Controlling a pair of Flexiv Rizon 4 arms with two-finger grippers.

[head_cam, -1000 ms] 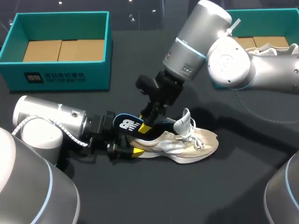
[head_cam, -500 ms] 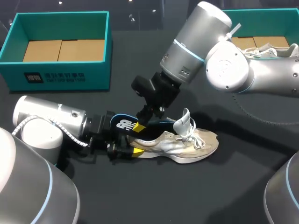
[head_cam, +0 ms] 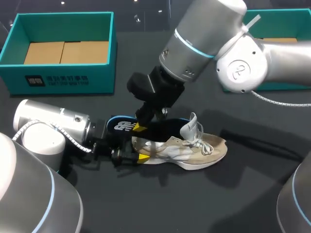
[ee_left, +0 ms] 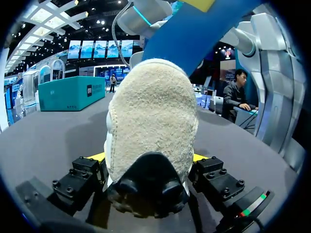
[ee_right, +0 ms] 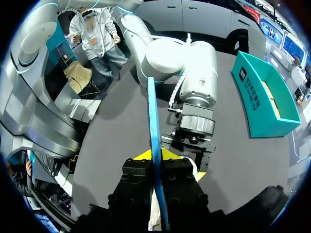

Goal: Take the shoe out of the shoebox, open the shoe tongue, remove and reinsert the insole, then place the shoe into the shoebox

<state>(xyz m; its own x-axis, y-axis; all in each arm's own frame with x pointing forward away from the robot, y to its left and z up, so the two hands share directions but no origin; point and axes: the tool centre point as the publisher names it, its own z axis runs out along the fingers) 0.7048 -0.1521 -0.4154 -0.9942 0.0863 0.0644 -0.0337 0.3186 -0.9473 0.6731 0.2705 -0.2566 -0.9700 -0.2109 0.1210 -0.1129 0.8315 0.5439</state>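
Right gripper (ee_right: pixel 156 155), pinching the insole (head_cam: pixel 120 125), has lifted it partly out, while left gripper (ee_left: pixel 148 158) clamps the shoe (head_cam: pixel 194 148).

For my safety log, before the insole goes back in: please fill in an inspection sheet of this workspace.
Surface: dark table.
Job's things: shoe on the table, tongue raised; insole held above the heel; shoebox far left, open.
Clutter: second teal box far right, partly behind the right arm.
Grippers: left gripper shut on the shoe's heel; right gripper shut on the insole.
Cables: grey cable on the left arm; pale cable under the right arm.
Surroundings: exhibition hall with screens and people.
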